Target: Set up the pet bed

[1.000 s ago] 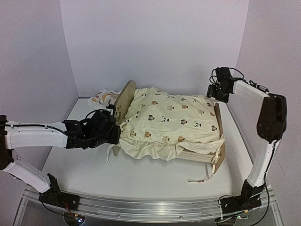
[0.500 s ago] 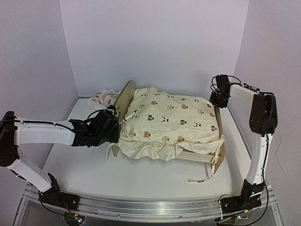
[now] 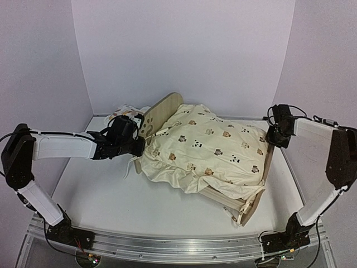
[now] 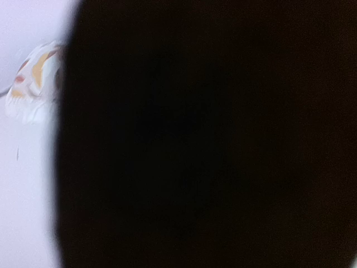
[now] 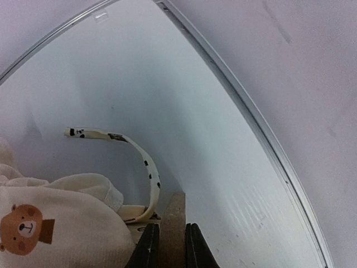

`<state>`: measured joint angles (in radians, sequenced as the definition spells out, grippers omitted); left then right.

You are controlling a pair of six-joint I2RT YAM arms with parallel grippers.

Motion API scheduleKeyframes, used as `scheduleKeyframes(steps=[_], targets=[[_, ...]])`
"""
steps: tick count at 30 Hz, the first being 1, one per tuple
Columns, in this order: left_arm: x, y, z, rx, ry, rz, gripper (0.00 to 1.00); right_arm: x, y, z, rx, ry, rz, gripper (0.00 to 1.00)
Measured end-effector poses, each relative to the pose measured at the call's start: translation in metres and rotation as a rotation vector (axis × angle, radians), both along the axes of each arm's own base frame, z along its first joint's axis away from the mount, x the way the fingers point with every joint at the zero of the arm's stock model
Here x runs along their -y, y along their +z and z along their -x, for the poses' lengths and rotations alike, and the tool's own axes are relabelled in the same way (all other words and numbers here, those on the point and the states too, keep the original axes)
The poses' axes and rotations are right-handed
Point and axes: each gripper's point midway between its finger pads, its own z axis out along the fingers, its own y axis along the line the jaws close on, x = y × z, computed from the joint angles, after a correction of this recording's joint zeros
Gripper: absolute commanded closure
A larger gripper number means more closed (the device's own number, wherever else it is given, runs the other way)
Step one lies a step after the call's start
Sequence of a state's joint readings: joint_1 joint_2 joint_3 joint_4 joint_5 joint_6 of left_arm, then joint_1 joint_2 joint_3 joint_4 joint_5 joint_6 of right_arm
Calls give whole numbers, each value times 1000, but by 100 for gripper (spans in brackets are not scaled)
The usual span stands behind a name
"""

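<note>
The pet bed (image 3: 162,110) is a light plywood frame lying slantwise on the table, its rounded head board at the left. A cream animal-print quilt (image 3: 206,148) covers its base. My left gripper (image 3: 139,146) is pressed to the lower edge of the head board and holds it; the left wrist view is almost wholly dark. My right gripper (image 3: 271,140) is at the far right corner of the bed. In the right wrist view its gripper (image 5: 172,245) is shut on the plywood board edge (image 5: 174,215), one black finger on each side.
A small leaf-print pillow (image 3: 125,111) lies behind the head board, the pillow (image 4: 33,78) also showing in the left wrist view. A spotted tie strap (image 5: 139,159) curls up beside the gripped board. The table's metal rim (image 5: 251,123) runs close on the right. The foot board (image 3: 251,204) points toward the near edge.
The bed has swung: its head end went back and right, its foot end toward the near edge. Both grippers closed on its boards and moved with it.
</note>
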<state>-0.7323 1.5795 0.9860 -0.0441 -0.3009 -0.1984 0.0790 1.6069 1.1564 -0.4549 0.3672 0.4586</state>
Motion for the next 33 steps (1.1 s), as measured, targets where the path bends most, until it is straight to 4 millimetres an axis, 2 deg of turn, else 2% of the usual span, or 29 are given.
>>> scheduleKeyframes(steps=[3, 6, 7, 9, 12, 14, 17, 20, 23, 25, 28, 31, 33], targets=[[17, 1, -16, 11, -81, -5, 78, 14, -1, 40, 9, -85, -12, 81], [38, 2, -39, 26, -169, -9, 78, 22, -1, 77, 28, -142, -42, 53], [44, 3, -48, 30, -195, -6, 77, 18, 0, 89, 24, -130, -73, 45], [58, 5, -69, 40, -226, 13, 75, -5, 2, 106, 3, -53, -152, 33], [74, 9, -97, 69, -226, 57, 71, -32, 9, 118, -24, 55, -227, 27], [78, 11, -107, 80, -198, 90, 64, -38, 19, 120, -35, 88, -237, 27], [70, 10, -111, 70, -136, 115, 51, -39, 40, 116, -20, 113, -221, 27], [58, 10, -107, 56, -93, 120, 43, -37, 68, 103, 23, 127, -196, 29], [45, 16, -97, 44, -65, 116, 37, -35, 95, 77, 75, 136, -161, 33], [35, 28, -87, 48, -44, 125, 37, -34, 102, 58, 91, 142, -132, 37], [19, 47, -70, 52, -18, 139, 32, -33, 104, 15, 92, 160, -74, 44], [10, 69, -55, 62, -1, 162, 31, -31, 101, -43, 92, 171, -11, 51], [11, 84, -43, 69, -2, 177, 32, -29, 91, -78, 84, 181, 22, 54]])
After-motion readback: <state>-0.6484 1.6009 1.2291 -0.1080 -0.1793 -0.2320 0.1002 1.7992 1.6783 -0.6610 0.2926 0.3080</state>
